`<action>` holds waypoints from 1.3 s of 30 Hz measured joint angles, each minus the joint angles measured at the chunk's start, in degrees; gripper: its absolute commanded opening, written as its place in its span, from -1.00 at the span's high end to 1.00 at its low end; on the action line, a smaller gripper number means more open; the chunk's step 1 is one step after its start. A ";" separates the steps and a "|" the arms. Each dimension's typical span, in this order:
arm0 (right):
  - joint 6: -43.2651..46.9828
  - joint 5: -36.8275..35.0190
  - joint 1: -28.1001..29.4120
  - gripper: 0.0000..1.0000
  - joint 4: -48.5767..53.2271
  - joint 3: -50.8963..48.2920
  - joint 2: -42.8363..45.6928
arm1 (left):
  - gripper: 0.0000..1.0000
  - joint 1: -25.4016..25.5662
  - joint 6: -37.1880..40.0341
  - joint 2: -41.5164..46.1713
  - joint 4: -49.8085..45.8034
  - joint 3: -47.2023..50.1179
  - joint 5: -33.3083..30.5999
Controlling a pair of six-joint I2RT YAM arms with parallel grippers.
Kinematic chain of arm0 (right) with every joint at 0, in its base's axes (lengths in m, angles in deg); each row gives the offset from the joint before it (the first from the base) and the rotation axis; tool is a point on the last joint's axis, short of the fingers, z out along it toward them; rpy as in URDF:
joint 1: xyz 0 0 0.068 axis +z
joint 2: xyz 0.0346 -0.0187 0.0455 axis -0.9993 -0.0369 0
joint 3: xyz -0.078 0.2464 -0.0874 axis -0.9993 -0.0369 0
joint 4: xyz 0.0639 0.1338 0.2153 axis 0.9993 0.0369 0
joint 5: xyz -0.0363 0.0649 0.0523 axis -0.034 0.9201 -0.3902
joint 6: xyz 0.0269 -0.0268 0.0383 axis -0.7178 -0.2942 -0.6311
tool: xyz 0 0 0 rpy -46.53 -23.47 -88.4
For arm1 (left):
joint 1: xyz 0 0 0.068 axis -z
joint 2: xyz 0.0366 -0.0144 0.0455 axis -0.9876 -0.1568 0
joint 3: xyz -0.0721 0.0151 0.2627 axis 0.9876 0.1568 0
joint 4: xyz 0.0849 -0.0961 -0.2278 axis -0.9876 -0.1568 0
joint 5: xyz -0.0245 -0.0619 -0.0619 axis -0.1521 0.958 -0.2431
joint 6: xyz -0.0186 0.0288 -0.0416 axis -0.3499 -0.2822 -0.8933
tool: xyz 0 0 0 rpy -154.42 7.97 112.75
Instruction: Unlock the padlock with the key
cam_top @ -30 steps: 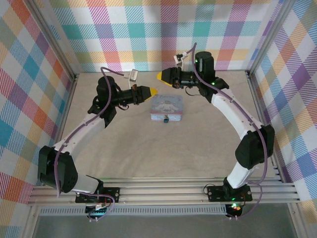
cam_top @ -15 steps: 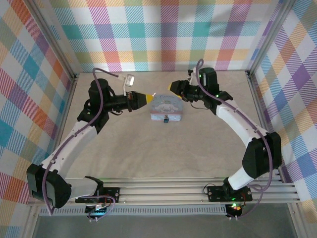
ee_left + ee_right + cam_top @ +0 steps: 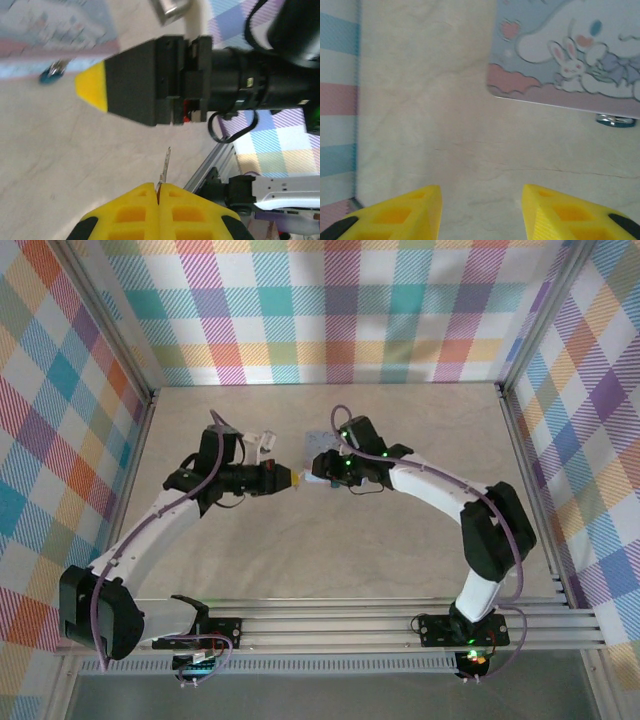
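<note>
1. Pastel plaid walls close in a pale beige surface on three sides. Both arms reach in from its near edge toward the middle.
2. At the left hand, the two yellow fingers are pressed together, pinching the key. Its thin metal blade sticks out past the fingertips and touches nothing else.
3. In the left wrist view, just beyond the key's tip but apart from it, the right hand's black body and yellow tip cross side-on.
4. The right hand has its yellow fingers spread wide and holds nothing. Only bare surface shows through the gap.
5. Seen from above, the two hands meet tip to tip near the middle of the surface, the left one coming from the left edge's side and the right one from the right.
6. Beyond the right hand's fingers lies the tin box, flat on the surface, its lid printed with a white rabbit and pink clouds. It sits around the middle of the surface, a little toward the far edge, and the right arm covers most of it from above.
7. The padlock, a tiny dark teal lock with a silvery glint, lies against the box's rim on the side facing the near edge. It is well clear of both hands and apart from the key.
</note>
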 measured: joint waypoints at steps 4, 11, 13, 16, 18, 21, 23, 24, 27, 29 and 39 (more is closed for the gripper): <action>-0.02 -4.96 0.87 0.09 0.33 -0.39 -3.06 | 1.00 0.00 -0.59 0.20 -2.54 2.86 -1.18; 0.52 -12.79 1.22 0.10 0.50 0.20 -8.55 | 1.00 -0.57 -0.57 2.62 -5.53 3.43 -2.47; 1.38 -14.27 1.22 0.09 0.61 0.81 -9.86 | 1.00 -0.76 -0.57 2.67 -6.19 3.45 -2.58; 2.29 -16.22 1.22 0.10 0.52 1.49 -10.97 | 1.00 -0.85 -0.57 2.67 -6.84 3.50 -2.82; 2.86 -17.14 1.22 0.11 0.55 1.49 -11.08 | 1.00 -0.87 -0.57 2.67 -7.37 3.50 -2.95; 3.52 -18.03 1.22 0.10 0.44 1.60 -11.32 | 1.00 -0.90 -0.57 2.67 -7.48 3.61 -2.97; 4.09 -18.69 1.22 0.11 0.35 1.90 -11.87 | 1.00 -0.92 -0.57 2.67 -7.45 3.74 -2.97; 4.22 -18.95 1.22 0.11 0.37 1.99 -12.07 | 1.00 -0.92 -0.55 2.67 -7.50 3.82 -2.97; 4.52 -19.71 1.22 0.12 0.37 2.21 -12.72 | 1.00 -0.92 -0.55 2.64 -7.54 3.96 -2.99; 4.52 -20.09 1.22 0.12 0.39 2.21 -12.83 | 1.00 -0.92 -0.55 2.64 -7.54 4.02 -3.02; 4.57 -20.76 1.99 0.07 0.28 3.80 -13.70 | 1.00 -0.92 -0.55 2.64 -7.65 4.68 -4.09</action>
